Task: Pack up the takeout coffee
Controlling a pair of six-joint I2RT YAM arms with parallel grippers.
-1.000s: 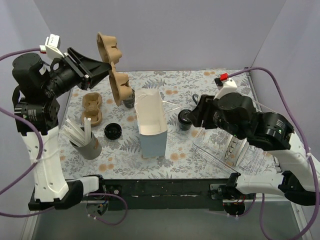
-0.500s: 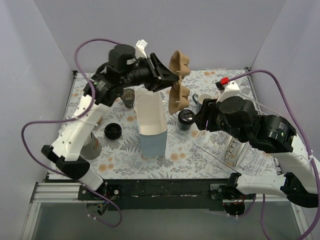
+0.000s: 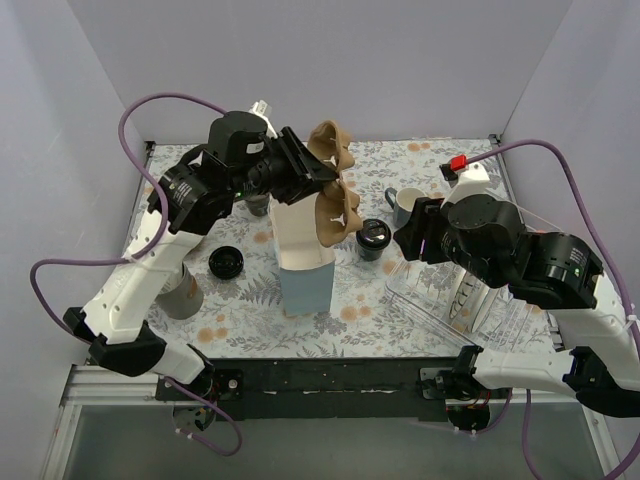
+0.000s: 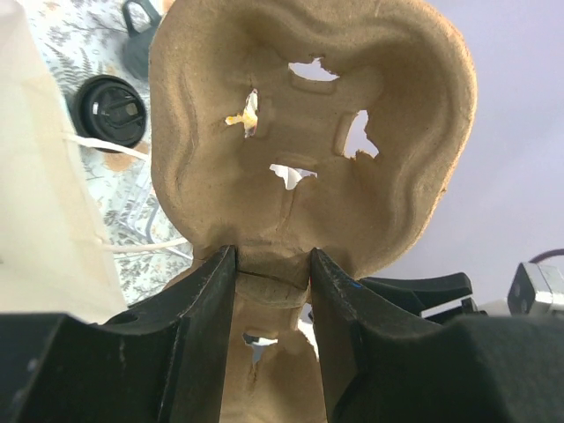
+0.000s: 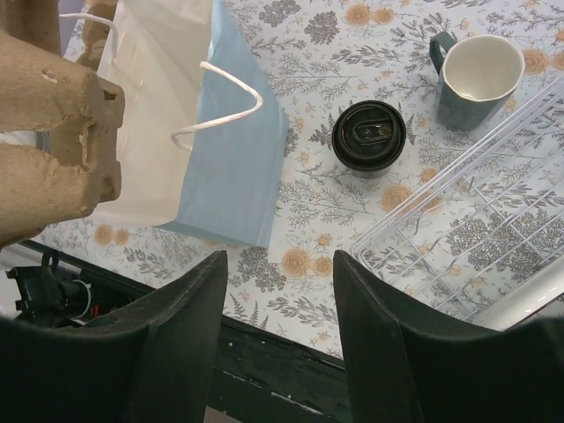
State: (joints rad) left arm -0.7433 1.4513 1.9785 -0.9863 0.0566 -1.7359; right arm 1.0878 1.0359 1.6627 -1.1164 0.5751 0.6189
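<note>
**Two arms, one coffee not yet packed**

Item 1. Coffee cup: dark, black lid on, upright on the table, between the blue paper bag and the grey mug. It is outside the bag and touched by nothing.

Item 2. Left jaws: clamped on the thin middle ridge of a cardboard cup carrier, which hangs tilted over the bag's open mouth.

Item 3. Right jaws: apart and holding nothing, hovering above the table near the bag's front corner, with the coffee cup ahead of them.

Risks, as we judge them:
- The carrier is pinched on a narrow ridge, so it could swing or slip, then snag the bag's rim or its white handle.
- The bag stands unsupported. We think a knock from the carrier would tip it or push it toward the coffee cup.
- The mug and the clear plastic tray crowd the coffee cup. A wide approach by the right arm may bump them.
- Too hard a squeeze could pop the lid.

Setting: the table wears a pale cloth printed with grey leaves and orange flowers and has a black front edge. Plain lilac-grey walls enclose it on three sides.
</note>
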